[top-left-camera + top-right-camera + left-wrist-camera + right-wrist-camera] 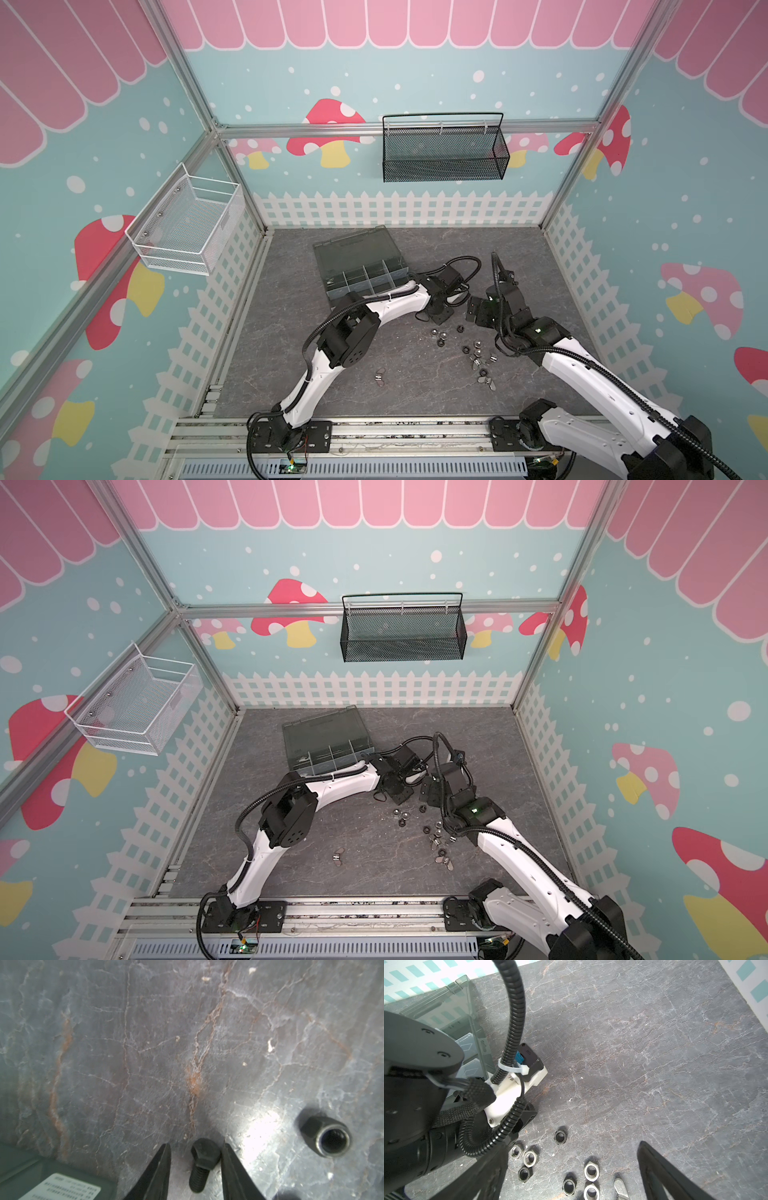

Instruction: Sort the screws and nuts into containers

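Left claw (196, 1143): fingers (164, 1163) partly spread, one on each side of a black screw (202, 1165). A sliver of counter (145, 1043) shows between the screw and one finger. The other finger sits just beside the hex head; cannot tell whether it touches.

The screw lies flat on the counter, long axis parallel to the fingers. Its hex head points away from the wrist and its threaded shank points back toward it. A black nut (326, 1136) stands near it, bore up.

Location: in both top views the left claw is down at the counter, just right of the near right corner of the organizer box (353, 249), whose lid is open. The screw is hidden under the claw there. The containers (376, 277) run along the box's near side.

Right claw (574, 1147): spread wide, holding nothing. Loose nuts (529, 1157), silver and black, lie on the counter between its fingers. One wing nut (380, 379) lies apart, toward the near left.
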Controlling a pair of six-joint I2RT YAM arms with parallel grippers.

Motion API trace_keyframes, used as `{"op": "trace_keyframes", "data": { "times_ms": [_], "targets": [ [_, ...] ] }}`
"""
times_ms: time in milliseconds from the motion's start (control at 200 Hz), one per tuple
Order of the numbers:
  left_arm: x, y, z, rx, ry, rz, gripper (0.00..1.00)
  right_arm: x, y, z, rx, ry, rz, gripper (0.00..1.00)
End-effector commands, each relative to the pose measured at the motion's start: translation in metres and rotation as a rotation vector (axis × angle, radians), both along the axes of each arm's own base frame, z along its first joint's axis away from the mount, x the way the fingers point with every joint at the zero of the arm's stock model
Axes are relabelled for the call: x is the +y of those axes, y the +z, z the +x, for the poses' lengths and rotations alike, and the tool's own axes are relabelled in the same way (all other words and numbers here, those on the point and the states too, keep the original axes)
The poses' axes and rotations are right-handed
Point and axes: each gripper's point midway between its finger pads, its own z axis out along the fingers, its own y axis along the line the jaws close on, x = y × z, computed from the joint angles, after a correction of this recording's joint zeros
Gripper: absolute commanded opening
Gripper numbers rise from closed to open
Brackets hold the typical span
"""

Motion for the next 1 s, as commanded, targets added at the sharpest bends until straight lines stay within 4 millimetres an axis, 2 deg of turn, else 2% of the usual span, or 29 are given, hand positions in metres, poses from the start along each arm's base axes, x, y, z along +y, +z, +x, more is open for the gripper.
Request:
{"op": "trace_keyframes", "data": {
  "times_ms": [0,255,520,685,845,995],
  "targets": [
    [0.016,-0.036,-0.017,0.085,-0.035,0.100,0.38,-0.002,0.011,0.005,-0.023,-0.013,0.007,0.98],
    [0.015,-0.042,-0.021,0.112,-0.023,0.097,0.27,-0.003,0.015,0.006,-0.031,-0.013,0.015,0.98],
    [0.018,-0.035,-0.023,0.116,-0.010,0.093,0.16,-0.002,0.015,0.006,-0.030,-0.011,0.024,0.98],
    [0.020,-0.021,-0.025,0.110,0.010,0.072,0.08,-0.004,0.012,0.005,-0.028,-0.018,0.023,0.98],
    [0.018,0.004,-0.020,0.066,0.051,0.023,0.01,-0.002,0.007,0.007,-0.015,-0.011,0.025,0.98],
    [0.016,0.028,-0.019,0.030,0.082,-0.041,0.00,-0.003,0.000,0.005,0.008,-0.012,0.026,0.98]
  ]
}}
